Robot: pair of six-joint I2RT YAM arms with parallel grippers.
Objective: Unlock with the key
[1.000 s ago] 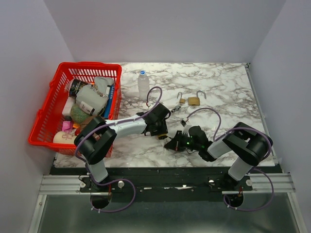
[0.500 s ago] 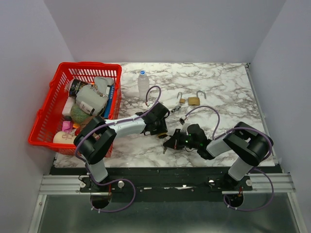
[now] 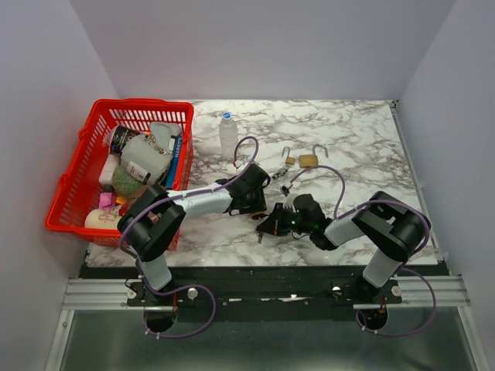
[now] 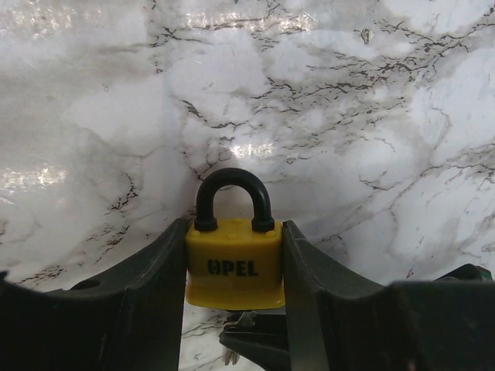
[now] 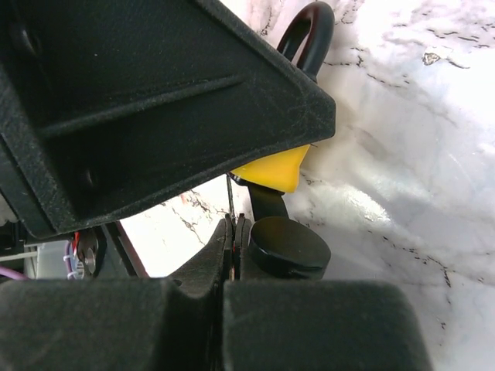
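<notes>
Left gripper (image 4: 235,232): its jaws are partly apart and clamped on the sides of the yellow padlock (image 4: 234,267), one dark finger pressed against each flank.
Yellow padlock: it stands upright in the lower middle of the left wrist view, with black lettering facing the camera. Its black shackle (image 4: 233,182) is closed and arches over the marble table (image 4: 371,116).
Padlock in the overhead view: it is hidden between the two wrists at the centre of the frame, near the front edge of the table.
Right gripper (image 5: 234,228): its fingers are pressed tightly together at the lower middle of its own view. A thin dark sliver rises from the seam toward the padlock.
Key (image 5: 282,247): its round black head sits just right of the closed fingertips. A dark neck reaches up to the yellow underside of the padlock. I cannot tell whether the fingers pinch the key itself.
Arms: both reach inward and meet tip to tip, the left gripper (image 3: 259,202) just above and left of the right gripper (image 3: 272,226).
Red basket (image 3: 147,103): it sits at the left of the overhead frame, packed with assorted items.
Bottle (image 3: 227,137): it stands upright to the right of the basket.
Brass padlock (image 3: 308,161): it lies upper right of the grippers with its shackle open, apart from both.
</notes>
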